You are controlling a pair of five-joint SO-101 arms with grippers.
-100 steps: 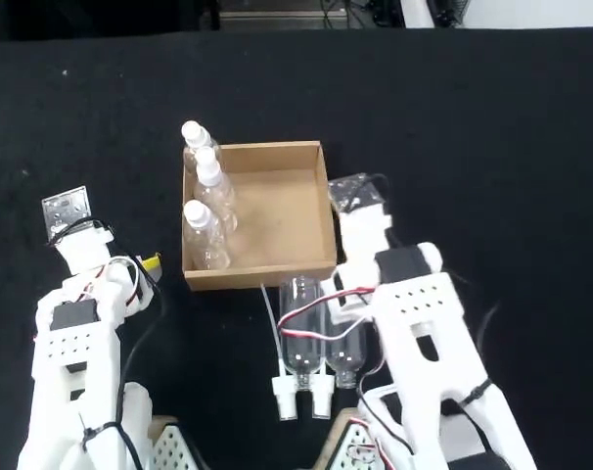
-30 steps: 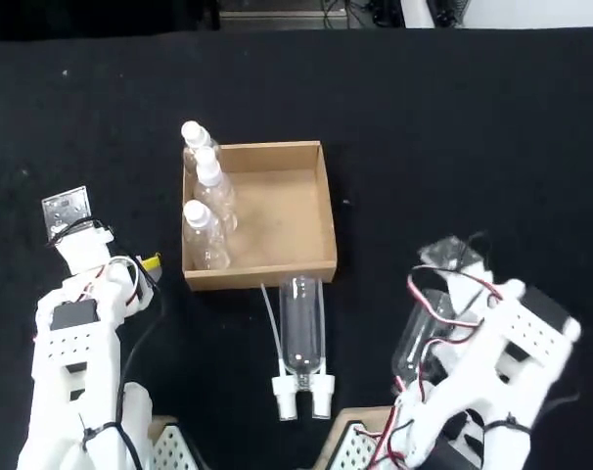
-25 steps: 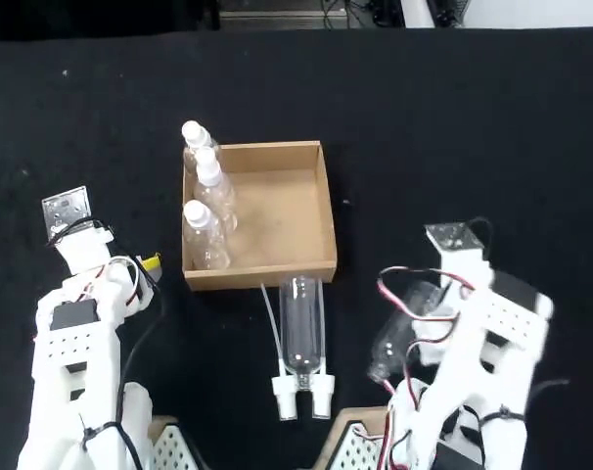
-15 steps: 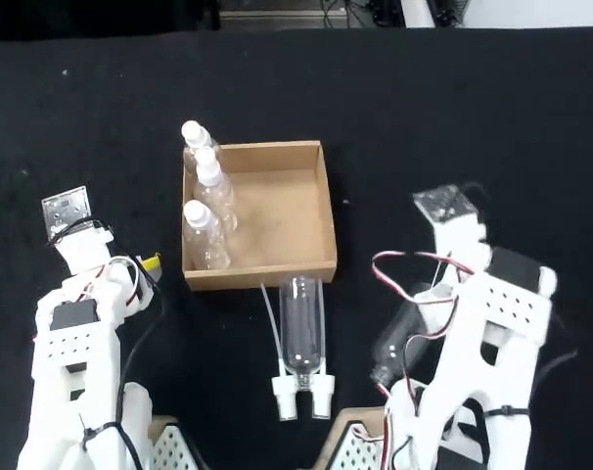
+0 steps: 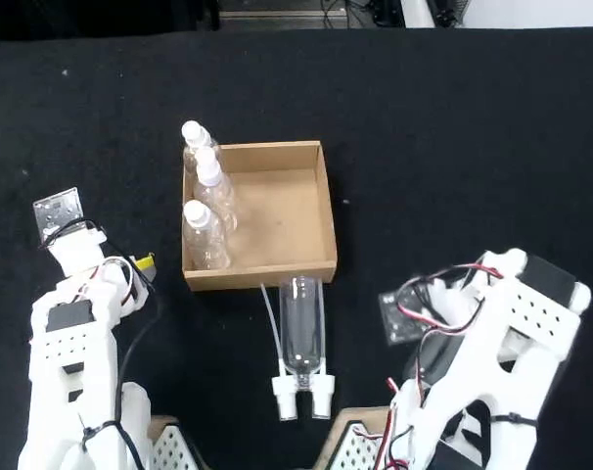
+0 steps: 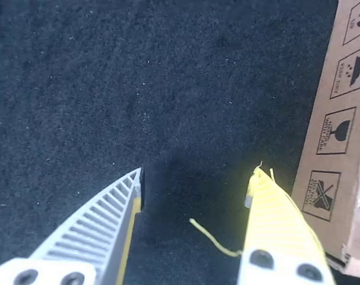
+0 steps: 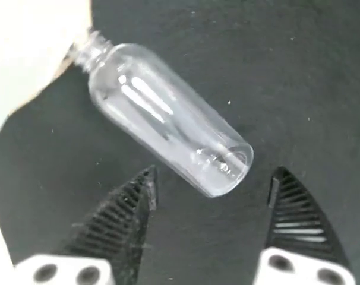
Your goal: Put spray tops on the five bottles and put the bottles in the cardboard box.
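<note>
My right gripper (image 7: 214,175) hangs with its jaws spread wide and nothing between them, over an uncapped bottle (image 7: 168,142) that lies on its side on the black table (image 5: 473,147). The move ahead turns on how that bottle lies. Its flat base sits just below and between my fingertips, and its long axis runs away from the gripper at a slant, with the threaded neck at the far end and off to one side. It lies neither across my closing line nor along it, so I judge the wrist needs a turn before I come down, or the jaws may pinch a corner of the base and the round body may roll out. The fingertips are apart from the bottle on both sides, touching nothing. This arm is plainly the nearer one. My left gripper (image 6: 198,172) is also open and empty, over bare table with the wall of the cardboard box (image 5: 262,274) close beside one fingertip, well apart from this bottle. A second bottle (image 5: 301,328) lies between the two arms, just in front of the box, with two spray tops (image 5: 287,399) at its neck. Three capped bottles (image 5: 205,235) stand inside the box along the wall on the left gripper's side.
</note>
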